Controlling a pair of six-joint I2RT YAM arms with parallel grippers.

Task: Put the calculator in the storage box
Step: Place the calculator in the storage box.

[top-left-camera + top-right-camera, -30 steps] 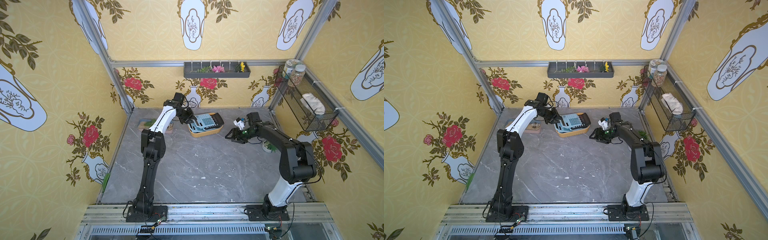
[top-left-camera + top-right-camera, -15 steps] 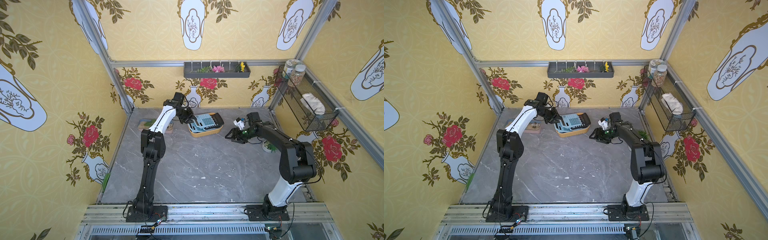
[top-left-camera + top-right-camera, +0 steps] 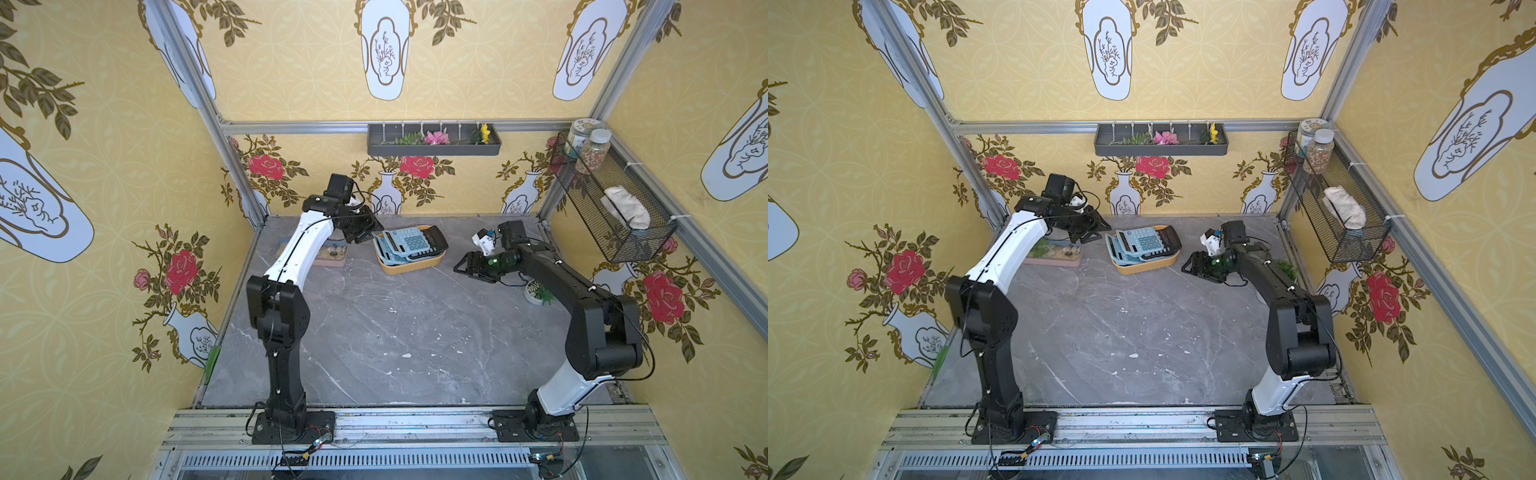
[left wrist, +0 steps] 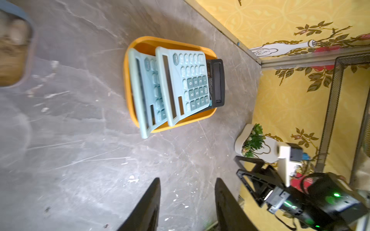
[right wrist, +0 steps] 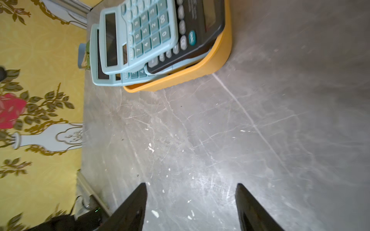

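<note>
The orange-yellow storage box (image 3: 409, 269) (image 3: 1144, 269) sits at the back middle of the grey table. In it lie three stacked calculators: a light-blue one (image 3: 409, 242) (image 3: 1142, 240) on top, a black one (image 3: 435, 239) (image 3: 1170, 239) beneath it toward the right, and a second light-blue one (image 4: 144, 90) (image 5: 104, 78) overhanging the box's left rim. My left gripper (image 3: 368, 235) (image 3: 1094, 233) (image 4: 188, 180) hovers just left of the box, open and empty. On the other side of the box my right gripper (image 3: 461, 266) (image 3: 1187, 266) (image 5: 191, 185) is low over the table, open and empty.
A pink-and-blue pebble tray (image 3: 328, 257) (image 3: 1054, 254) lies behind the left arm. A small white potted plant (image 3: 538, 293) (image 4: 252, 140) stands by the right arm's elbow. A black wire basket (image 3: 615, 216) hangs on the right wall, a grey flower shelf (image 3: 434, 143) on the back wall.
The jaws of both grippers have spread wider. Both arms have shifted, and the calculators lie in the box as before.
</note>
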